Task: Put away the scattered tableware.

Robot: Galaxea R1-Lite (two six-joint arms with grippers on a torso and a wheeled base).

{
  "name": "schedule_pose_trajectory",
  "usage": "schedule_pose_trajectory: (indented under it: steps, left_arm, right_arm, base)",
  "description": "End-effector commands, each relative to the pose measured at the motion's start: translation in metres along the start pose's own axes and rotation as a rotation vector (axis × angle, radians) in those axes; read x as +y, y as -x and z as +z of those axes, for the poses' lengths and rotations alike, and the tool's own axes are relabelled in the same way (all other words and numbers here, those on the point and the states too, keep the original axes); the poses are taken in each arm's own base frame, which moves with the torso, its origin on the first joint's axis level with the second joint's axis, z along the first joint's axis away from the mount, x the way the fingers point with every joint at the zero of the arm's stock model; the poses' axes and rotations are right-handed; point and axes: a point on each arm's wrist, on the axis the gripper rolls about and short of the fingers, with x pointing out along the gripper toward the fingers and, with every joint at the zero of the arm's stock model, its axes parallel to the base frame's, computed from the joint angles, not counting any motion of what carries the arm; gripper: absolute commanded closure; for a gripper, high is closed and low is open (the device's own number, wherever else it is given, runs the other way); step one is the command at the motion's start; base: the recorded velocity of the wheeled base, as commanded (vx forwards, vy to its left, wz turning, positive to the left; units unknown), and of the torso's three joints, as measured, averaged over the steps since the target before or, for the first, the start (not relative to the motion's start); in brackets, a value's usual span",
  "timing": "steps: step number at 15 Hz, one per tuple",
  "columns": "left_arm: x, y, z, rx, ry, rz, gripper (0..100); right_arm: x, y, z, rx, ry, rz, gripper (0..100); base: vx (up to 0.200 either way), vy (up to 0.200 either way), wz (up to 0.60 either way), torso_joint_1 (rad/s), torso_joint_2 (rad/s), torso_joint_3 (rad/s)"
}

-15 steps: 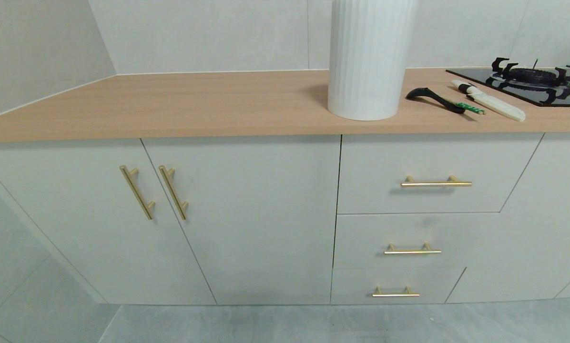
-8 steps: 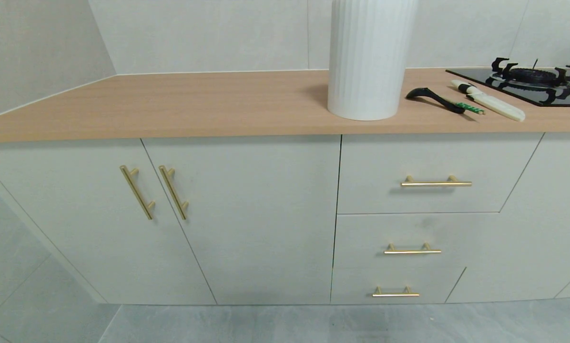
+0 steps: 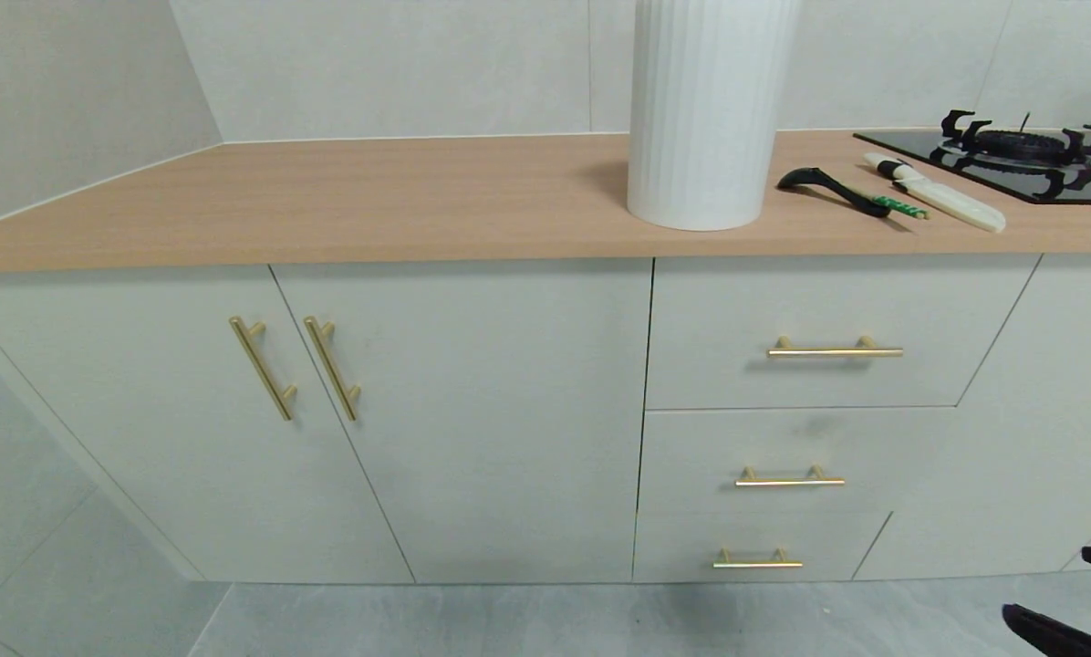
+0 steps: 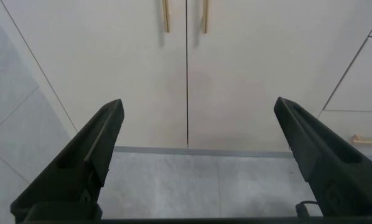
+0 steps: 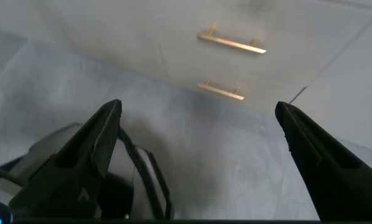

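On the wooden countertop (image 3: 372, 196), right of a tall white ribbed container (image 3: 701, 109), lie a black-handled utensil (image 3: 830, 189), a small green-striped piece (image 3: 901, 207) and a white knife (image 3: 936, 203). My right gripper (image 3: 1079, 593) is open low at the bottom right, near the floor and far below these items. In its own view the right gripper (image 5: 198, 109) faces the lower drawer handles (image 5: 231, 43). My left gripper (image 4: 198, 109) is open and holds nothing, down by the floor in front of the double cabinet doors (image 4: 186, 74).
A black hob with a burner grate (image 3: 1020, 151) sits at the counter's far right. Below it are three drawers with gold handles (image 3: 835, 349) and, to their left, two doors with gold handles (image 3: 295, 365). Grey tiled floor (image 3: 509, 625) runs along the cabinet base.
The tips of my right gripper have come into the head view at the bottom right. The counter items have not moved.
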Motion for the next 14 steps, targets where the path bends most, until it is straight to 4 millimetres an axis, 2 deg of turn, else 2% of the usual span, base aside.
schedule_pose_trajectory:
  steps: [1,4,5,7,10,14]
  left_arm:
    - [0.000,0.000,0.000,0.002,0.000,0.000,0]
    - [0.000,0.000,0.000,0.002,0.000,0.000,0]
    - [0.000,0.000,0.000,0.002,0.000,0.000,0]
    - [0.000,0.000,0.000,0.002,0.000,0.000,0]
    - [0.000,0.000,0.000,0.002,0.000,0.000,0]
    - [0.000,0.000,0.000,0.002,0.000,0.000,0]
  right_arm:
    - [-0.010,-0.057,0.019,0.142,0.002,0.032,0]
    - [-0.018,-0.101,0.028,0.222,0.007,0.040,0]
    - [-0.019,-0.105,0.028,0.227,0.007,0.039,0]
    - [-0.024,-0.133,0.024,0.255,-0.003,0.019,0]
    - [-0.030,-0.163,0.014,0.270,-0.031,-0.039,0]
    - [-0.037,-0.205,0.001,0.207,-0.081,-0.112,0]
  base:
    - [0.000,0.000,0.00,0.000,0.00,0.000]
    - [0.000,0.000,0.00,0.000,0.00,0.000]
    - [0.000,0.000,0.00,0.000,0.00,0.000]
    - [0.000,0.000,0.00,0.000,0.00,0.000]
    - [0.000,0.000,0.00,0.000,0.00,0.000]
    - [0.000,0.000,0.00,0.000,0.00,0.000]
